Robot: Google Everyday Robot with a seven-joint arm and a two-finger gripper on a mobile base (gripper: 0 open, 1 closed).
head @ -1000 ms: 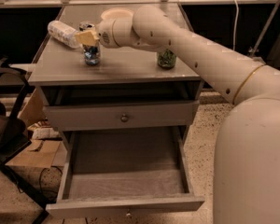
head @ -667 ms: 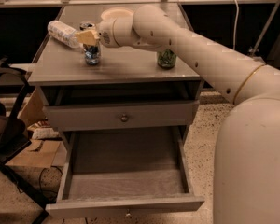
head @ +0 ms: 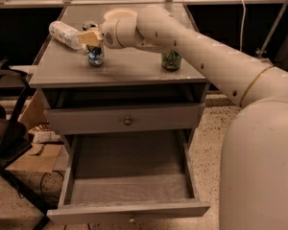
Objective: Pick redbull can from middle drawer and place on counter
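The redbull can [head: 95,55] stands upright on the left part of the counter [head: 134,70]. My gripper [head: 92,37] is right at the can's top, reaching in from the right, and it hides the upper part of the can. The middle drawer [head: 129,188] is pulled far out below the counter, and its grey floor is bare.
A plastic bottle [head: 65,34] lies on its side at the counter's left edge. A wider green can [head: 171,60] stands at the right. A pale bowl [head: 119,14] sits at the back. The shallower knob drawer [head: 128,120] is slightly open. A black chair [head: 5,123] and cardboard [head: 38,152] are at the left.
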